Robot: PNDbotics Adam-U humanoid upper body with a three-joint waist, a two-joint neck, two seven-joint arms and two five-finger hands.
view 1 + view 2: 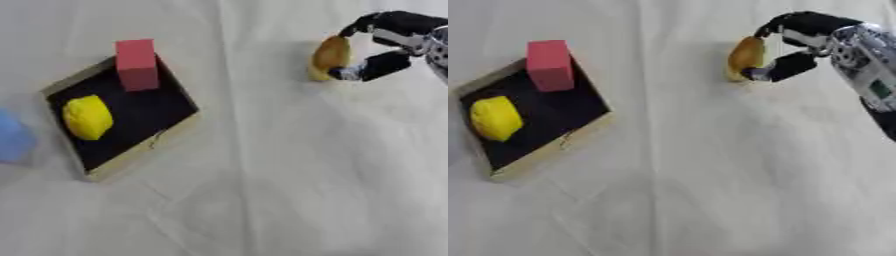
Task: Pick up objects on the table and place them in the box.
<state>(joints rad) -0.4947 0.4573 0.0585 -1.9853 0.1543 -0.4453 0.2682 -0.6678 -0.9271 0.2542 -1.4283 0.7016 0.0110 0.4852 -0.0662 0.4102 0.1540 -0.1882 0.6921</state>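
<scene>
My right hand comes in from the upper right, its fingers and thumb curled round a yellow-orange oval object that stands on end at the table's surface. Left of centre lies the box, a shallow wooden tray with a black floor. Inside it rest a yellow rounded object at the left and a red block standing upright at the far corner. The hand is well to the right of the box. My left hand shows in no view.
A blurred blue shape sits at the left edge beside the box. A white cloth covers the table, with open cloth between the box and the hand and across the near half.
</scene>
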